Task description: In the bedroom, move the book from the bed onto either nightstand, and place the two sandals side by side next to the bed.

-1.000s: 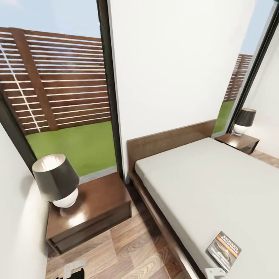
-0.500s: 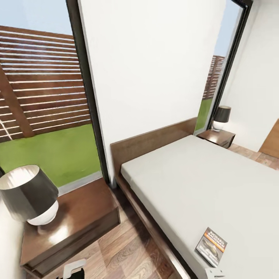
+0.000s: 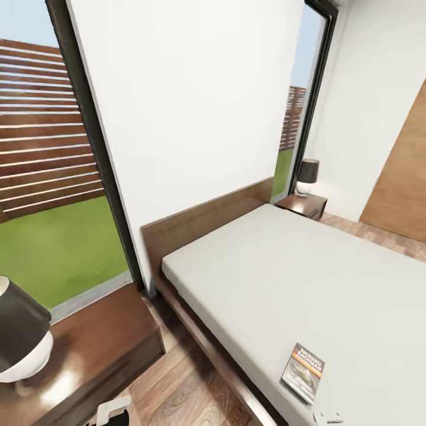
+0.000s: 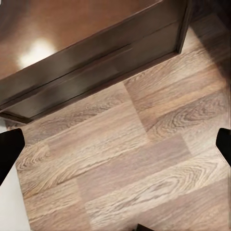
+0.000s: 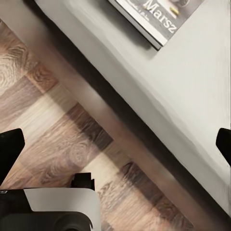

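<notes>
The book (image 3: 303,373) lies flat on the bed (image 3: 284,278) near its near edge; its cover with the word "Marsz" also shows in the right wrist view (image 5: 154,17). My right gripper (image 5: 115,144) hangs open above the bed's dark frame and the floor, short of the book. My left gripper (image 4: 115,147) is open over the wood floor in front of the near nightstand (image 4: 86,43). That nightstand (image 3: 89,349) stands left of the bed. The sandals are out of view.
A dark-shaded lamp (image 3: 18,337) sits on the near nightstand. A second nightstand (image 3: 305,205) with a lamp (image 3: 307,176) stands beyond the bed. A narrow strip of plank floor (image 3: 177,390) runs between nightstand and bed. A brown door (image 3: 402,177) is at right.
The whole head view has swung to the right, so nightstand, bed and book sit further left in the picture. Nothing in the room has visibly moved.
</notes>
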You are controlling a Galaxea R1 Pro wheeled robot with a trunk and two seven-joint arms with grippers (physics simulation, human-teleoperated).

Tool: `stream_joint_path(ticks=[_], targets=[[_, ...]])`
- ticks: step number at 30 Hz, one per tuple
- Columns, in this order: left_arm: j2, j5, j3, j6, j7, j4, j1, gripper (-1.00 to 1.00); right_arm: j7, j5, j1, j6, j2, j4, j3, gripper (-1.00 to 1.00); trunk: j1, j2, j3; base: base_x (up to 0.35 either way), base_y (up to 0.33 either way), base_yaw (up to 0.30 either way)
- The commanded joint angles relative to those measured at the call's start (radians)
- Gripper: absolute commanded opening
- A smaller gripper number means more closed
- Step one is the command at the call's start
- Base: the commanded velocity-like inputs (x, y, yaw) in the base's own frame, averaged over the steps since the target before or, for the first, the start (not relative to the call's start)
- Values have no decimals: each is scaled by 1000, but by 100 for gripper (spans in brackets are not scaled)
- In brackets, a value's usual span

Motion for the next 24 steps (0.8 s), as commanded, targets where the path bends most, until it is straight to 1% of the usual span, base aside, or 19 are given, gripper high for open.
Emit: stream_joint_path(ticks=[1,16,20,24], targets=[[1,7,-9,-2,5,-1,0,100,-2,10,-1,-4,0,2,-8,100,1,-2,-2,105,0,-279],[1,7,-9,-2,5,-1,0,100,-2,10,-1,-4,1,2,-8,100,1,-2,3,77,0,-274],[1,7,-9,-2,5,-1,0,100,-1,11,-1,-4,0,2,-8,100,1,-2,4,20,0,-156],[1,7,-9,-2,5,-1,0,100,-1,12,-1,-4,0,1,-7,100,1,-2,4,9,0,-68]])
